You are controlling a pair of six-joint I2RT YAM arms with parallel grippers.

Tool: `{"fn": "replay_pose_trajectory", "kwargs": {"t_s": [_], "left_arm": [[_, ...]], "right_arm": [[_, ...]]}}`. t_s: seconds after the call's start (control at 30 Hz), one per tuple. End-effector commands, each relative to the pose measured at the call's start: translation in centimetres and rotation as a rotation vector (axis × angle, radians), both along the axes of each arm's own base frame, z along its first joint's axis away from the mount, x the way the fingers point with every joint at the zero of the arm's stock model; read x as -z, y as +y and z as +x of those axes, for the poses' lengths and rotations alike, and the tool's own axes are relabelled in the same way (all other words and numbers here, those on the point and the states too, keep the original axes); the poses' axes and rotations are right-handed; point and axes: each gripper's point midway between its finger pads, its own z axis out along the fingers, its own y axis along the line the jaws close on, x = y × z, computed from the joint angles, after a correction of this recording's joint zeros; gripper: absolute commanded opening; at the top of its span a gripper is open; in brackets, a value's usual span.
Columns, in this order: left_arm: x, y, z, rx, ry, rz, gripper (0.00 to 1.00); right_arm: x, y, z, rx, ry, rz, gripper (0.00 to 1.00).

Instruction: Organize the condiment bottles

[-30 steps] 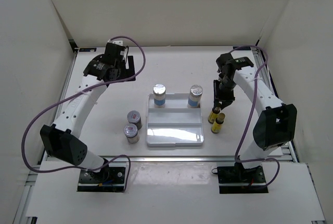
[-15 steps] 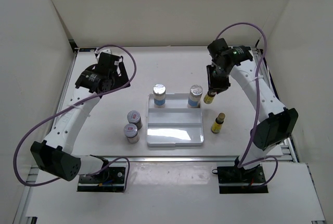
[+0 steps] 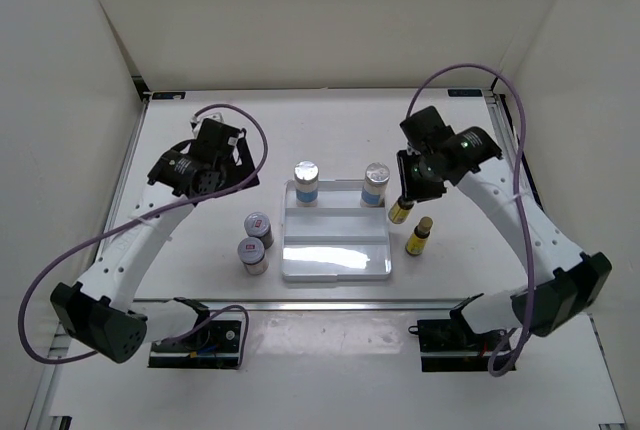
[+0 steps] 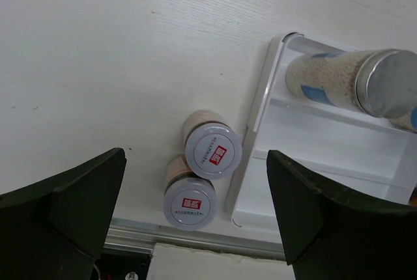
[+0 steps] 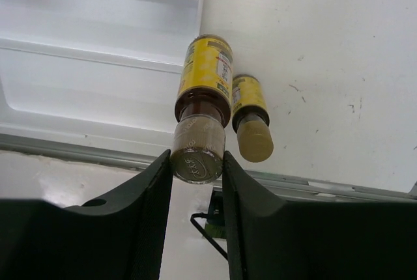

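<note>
My right gripper (image 3: 411,193) is shut on the cap of a tiny yellow bottle (image 3: 400,210), held above the table just right of the white stepped tray (image 3: 335,268); the wrist view shows the cap pinched between the fingers (image 5: 197,156). The second yellow bottle (image 3: 419,236) stands on the table beside it, also in the right wrist view (image 5: 250,118). Two tall pale shakers (image 3: 307,182) (image 3: 375,184) stand on the tray's back step. Two squat silver-lidded jars (image 3: 258,227) (image 3: 252,254) stand left of the tray. My left gripper (image 4: 195,195) is open, high above the table.
White walls enclose the table on three sides. A metal rail (image 3: 320,303) runs along the near table edge. Purple cables loop from both arms.
My right gripper has carried the yellow bottle from the table up and over toward the tray's right side. My left arm has moved toward the near table edge.
</note>
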Motion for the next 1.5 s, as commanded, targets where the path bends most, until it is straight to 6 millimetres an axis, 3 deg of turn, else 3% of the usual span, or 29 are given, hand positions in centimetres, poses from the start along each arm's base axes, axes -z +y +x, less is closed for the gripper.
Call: {"fn": "replay_pose_trajectory", "kwargs": {"t_s": [0.0, 0.07, 0.2, 0.37, 0.43, 0.53, 0.7, 0.9, 0.97, 1.0, 1.1, 1.23, 1.33, 1.4, 1.47], "left_arm": [[-0.2, -1.2, -1.8, 0.004, -0.011, -0.071, 1.00], [-0.1, -1.7, -2.7, 0.026, -0.020, -0.072, 1.00], [2.3, -1.5, -3.9, 0.032, 0.026, -0.045, 1.00], [4.1, -2.3, -5.2, 0.086, 0.059, 0.006, 1.00], [4.5, -1.7, -5.3, 0.044, 0.048, 0.020, 1.00], [4.0, -1.3, -5.3, -0.002, 0.008, 0.008, 1.00], [3.9, -1.0, -6.0, -0.112, -0.025, -0.082, 1.00], [4.9, -2.0, -6.3, -0.074, 0.022, -0.093, 1.00], [5.5, -1.9, -6.3, -0.043, 0.043, -0.052, 1.00], [5.7, -2.0, -6.2, -0.043, 0.051, -0.046, 1.00], [6.8, -1.6, -6.5, -0.049, 0.074, -0.018, 1.00], [7.0, -0.5, -6.4, -0.097, 0.039, 0.017, 1.00], [7.8, 0.3, -6.9, -0.134, 0.037, 0.024, 1.00], [7.9, 0.7, -6.9, -0.152, 0.026, 0.035, 1.00], [7.9, 0.6, -7.1, -0.143, 0.015, 0.025, 1.00]], "right_arm": [[0.3, 1.4, 0.9, -0.009, -0.097, 0.081, 0.00], [1.6, 1.4, 0.1, -0.010, -0.089, 0.082, 0.00], [2.3, 2.2, 0.1, -0.039, -0.122, 0.096, 0.00], [1.7, 3.3, 0.4, -0.092, -0.169, 0.072, 0.00], [1.5, 3.7, 0.7, -0.095, -0.184, 0.070, 0.00], [1.8, 4.5, 1.2, -0.107, -0.200, 0.061, 0.00], [4.5, 6.0, 2.1, -0.127, -0.168, 0.039, 0.00], [6.6, 6.6, 2.8, -0.138, -0.143, 0.013, 0.02], [7.3, 6.7, 2.5, -0.156, -0.129, -0.002, 0.16], [7.3, 6.9, 2.4, -0.160, -0.124, 0.004, 0.39], [6.3, 6.4, 2.7, -0.156, -0.157, -0.003, 0.77], [2.2, 4.6, 2.4, -0.118, -0.276, -0.004, 0.93], [0.3, 2.6, 1.4, -0.078, -0.340, -0.001, 0.99], [-0.6, 0.9, 0.3, -0.029, -0.376, 0.010, 1.00], [0.4, -1.1, -0.5, 0.045, -0.382, -0.031, 1.00]]}}
